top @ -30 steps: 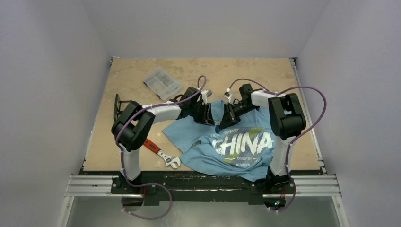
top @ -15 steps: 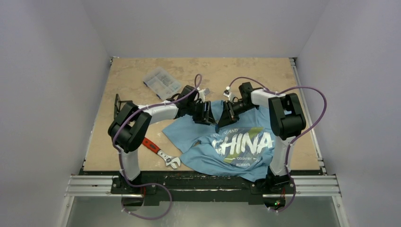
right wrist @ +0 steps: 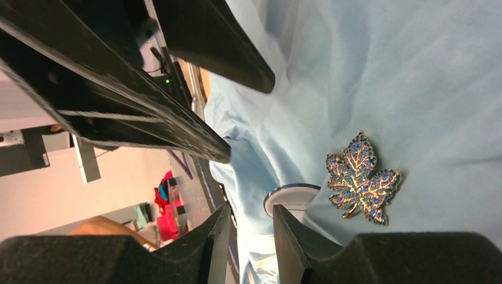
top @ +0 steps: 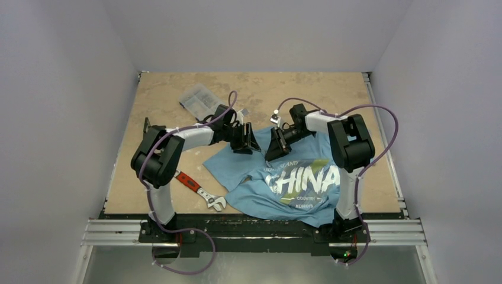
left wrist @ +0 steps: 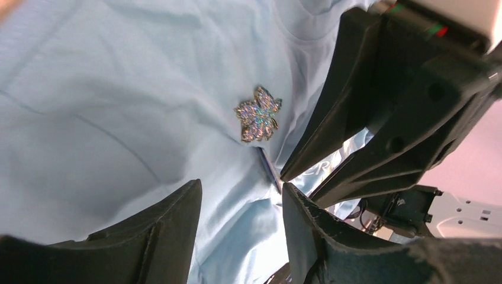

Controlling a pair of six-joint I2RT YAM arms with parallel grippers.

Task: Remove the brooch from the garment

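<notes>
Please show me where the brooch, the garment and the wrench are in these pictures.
brooch [right wrist: 361,177]: right wrist view, on the centre of the leaf shape.
garment [top: 299,177]: top external view, on the white chest lettering.
wrench [top: 198,189]: top external view, on the middle of its length.

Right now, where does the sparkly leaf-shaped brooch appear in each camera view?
Top external: not discernible; too small or hidden near the top of the light blue T-shirt.
Left wrist: sparkly leaf-shaped brooch just above centre.
Right wrist: brooch right of centre, lower half.
Shared landmark: the T-shirt fabric it sits on.
</notes>
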